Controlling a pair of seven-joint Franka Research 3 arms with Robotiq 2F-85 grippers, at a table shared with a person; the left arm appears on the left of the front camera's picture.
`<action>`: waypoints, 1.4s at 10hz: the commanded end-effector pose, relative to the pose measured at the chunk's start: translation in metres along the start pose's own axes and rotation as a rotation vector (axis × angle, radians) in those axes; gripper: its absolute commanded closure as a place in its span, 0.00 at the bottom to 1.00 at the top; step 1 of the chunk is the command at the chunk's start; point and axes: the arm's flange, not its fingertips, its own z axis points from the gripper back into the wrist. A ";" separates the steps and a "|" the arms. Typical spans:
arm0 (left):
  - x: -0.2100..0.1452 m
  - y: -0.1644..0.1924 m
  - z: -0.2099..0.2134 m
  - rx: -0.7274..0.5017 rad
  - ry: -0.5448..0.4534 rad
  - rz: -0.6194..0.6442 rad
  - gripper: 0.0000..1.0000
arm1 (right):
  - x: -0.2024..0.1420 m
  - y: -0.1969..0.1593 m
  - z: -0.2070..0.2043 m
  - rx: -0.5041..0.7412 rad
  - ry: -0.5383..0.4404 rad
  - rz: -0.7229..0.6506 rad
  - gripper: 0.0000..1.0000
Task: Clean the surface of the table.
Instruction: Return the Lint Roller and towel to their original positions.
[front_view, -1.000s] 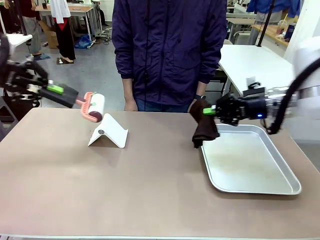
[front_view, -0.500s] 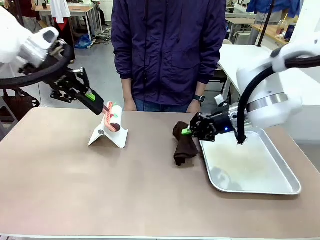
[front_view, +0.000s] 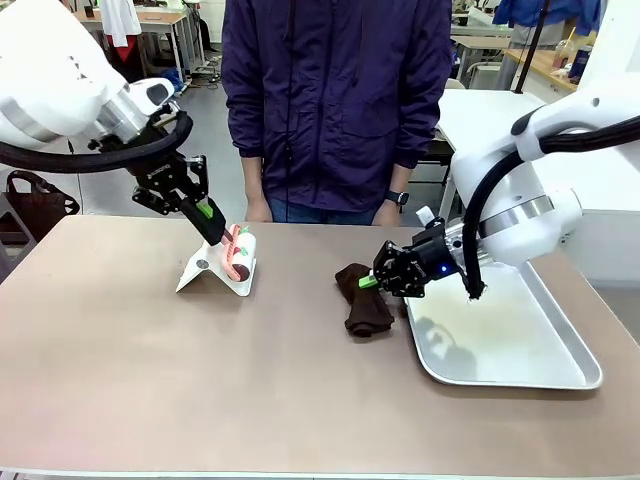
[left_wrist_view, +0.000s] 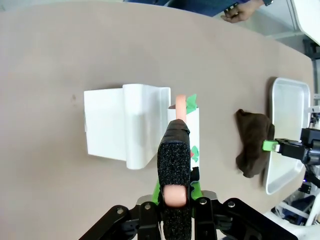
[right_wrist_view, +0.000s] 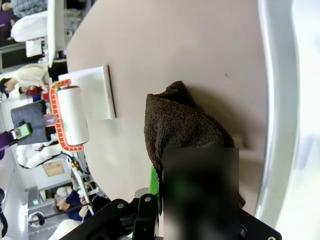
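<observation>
Front view: fixed, level, facing across the table (front_view: 250, 400). Left wrist view: high, looking down at a slant. Right wrist view: rolled sideways, close above the brown cloth (right_wrist_view: 185, 125), shared by all three.

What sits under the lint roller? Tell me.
The lint roller, held by the left gripper, is in the air beside the white stand; the table beneath the stand is hidden.

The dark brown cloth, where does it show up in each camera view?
Front: dark brown cloth centre, on the table.
Left wrist: right side.
Right wrist: centre, in the right gripper.
Shared landmark: silver metal tray beside it.
</observation>
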 end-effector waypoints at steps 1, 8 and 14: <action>-0.008 0.004 0.005 -0.004 -0.003 0.011 0.78 | -0.004 0.002 -0.004 0.002 0.002 0.007 0.87; -0.013 0.007 -0.007 0.079 -0.058 -0.025 0.78 | 0.001 0.006 -0.021 -0.178 -0.041 -0.001 0.87; -0.001 0.005 -0.027 0.105 -0.042 -0.018 0.78 | 0.014 0.006 -0.039 -0.216 -0.011 -0.021 0.87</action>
